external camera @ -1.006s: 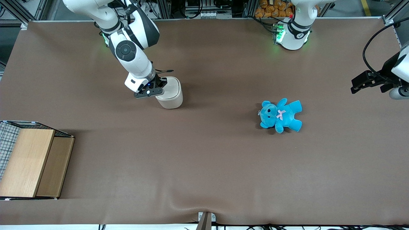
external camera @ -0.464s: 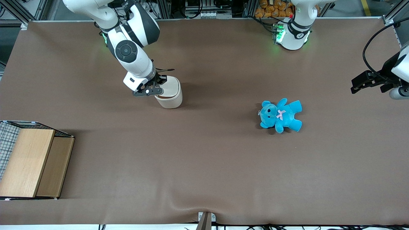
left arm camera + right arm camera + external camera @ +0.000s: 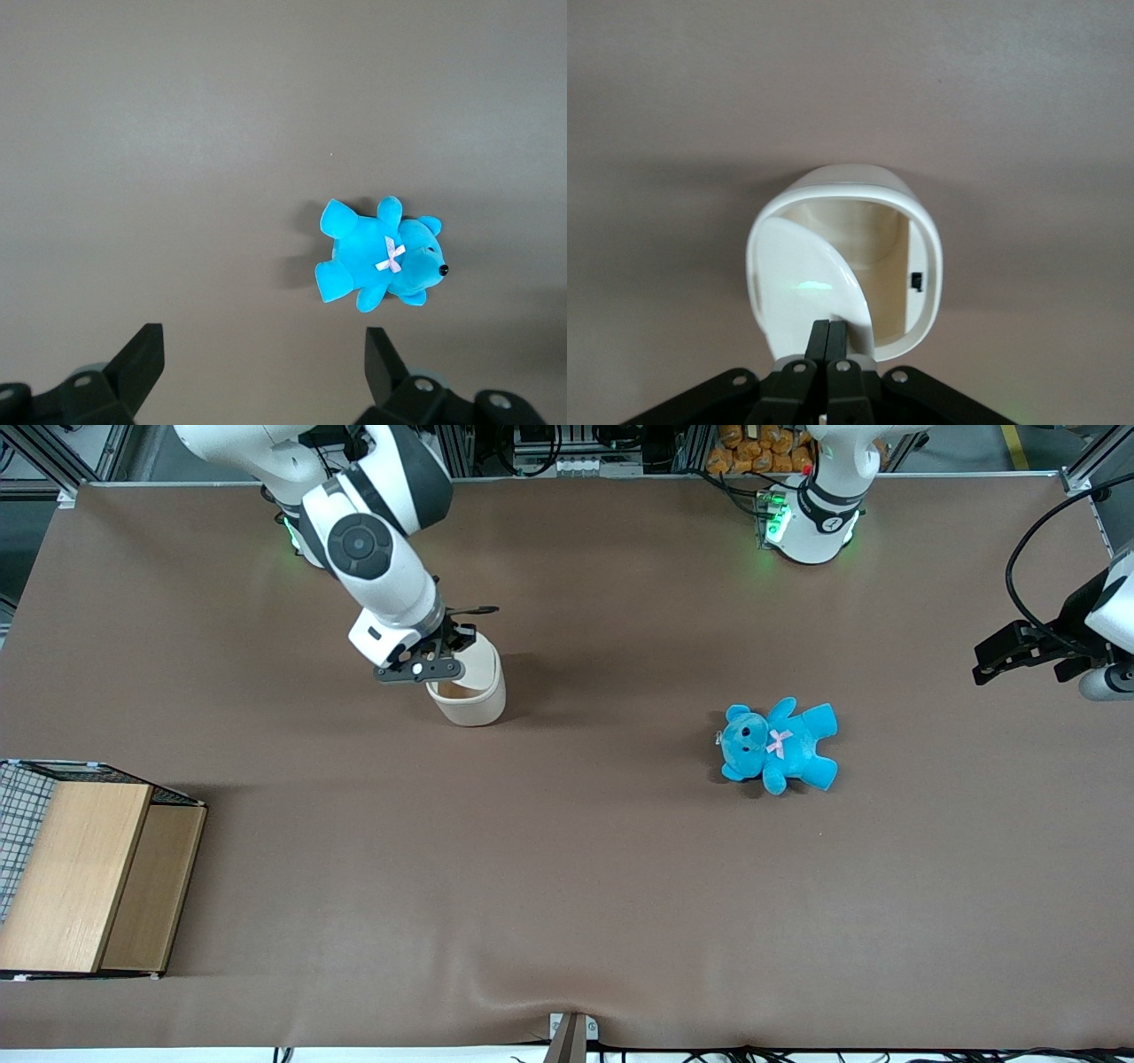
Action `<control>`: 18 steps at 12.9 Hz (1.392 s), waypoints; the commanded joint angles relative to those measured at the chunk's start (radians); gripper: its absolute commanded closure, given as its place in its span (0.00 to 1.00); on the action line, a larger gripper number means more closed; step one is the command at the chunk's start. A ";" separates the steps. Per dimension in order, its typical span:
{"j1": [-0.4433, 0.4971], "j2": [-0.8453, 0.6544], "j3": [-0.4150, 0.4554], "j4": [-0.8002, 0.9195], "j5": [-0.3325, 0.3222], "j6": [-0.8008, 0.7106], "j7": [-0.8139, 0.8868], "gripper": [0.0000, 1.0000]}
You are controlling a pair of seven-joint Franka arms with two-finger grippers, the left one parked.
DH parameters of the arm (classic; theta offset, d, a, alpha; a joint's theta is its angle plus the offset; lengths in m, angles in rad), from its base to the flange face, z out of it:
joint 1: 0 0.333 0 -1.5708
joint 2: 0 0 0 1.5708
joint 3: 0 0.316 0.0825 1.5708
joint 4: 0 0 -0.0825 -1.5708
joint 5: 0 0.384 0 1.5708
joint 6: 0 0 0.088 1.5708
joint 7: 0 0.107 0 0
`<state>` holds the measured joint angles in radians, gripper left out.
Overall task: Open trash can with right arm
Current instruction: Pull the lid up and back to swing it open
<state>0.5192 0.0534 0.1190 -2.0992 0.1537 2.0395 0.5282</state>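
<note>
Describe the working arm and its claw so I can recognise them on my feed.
The right arm is glossy white with rounded links, a dark grey band near its upper joint and a dark round joint cap. A green light glows at its base. Its claw is black with two slim fingers, small silver screws on the frame and a thin black cable beside the wrist; it sits over the cream-white plastic trash can.

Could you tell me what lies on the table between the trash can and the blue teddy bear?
Only bare brown table cloth between trash can and teddy, front view; pincer is at the can's lid.

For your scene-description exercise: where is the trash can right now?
In the front view, the trash can stands toward the working arm's end of the table, directly under the end effector, farther from the camera than the wooden box.
</note>
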 commanded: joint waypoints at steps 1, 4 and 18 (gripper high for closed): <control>0.007 -0.004 -0.001 0.050 0.044 -0.050 0.027 1.00; 0.019 0.000 -0.001 0.116 0.095 -0.085 0.070 0.95; -0.224 0.128 -0.007 0.539 0.113 -0.464 0.116 0.00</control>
<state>0.3490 0.1371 0.0977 -1.6373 0.2496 1.6275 0.6360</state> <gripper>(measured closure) 0.000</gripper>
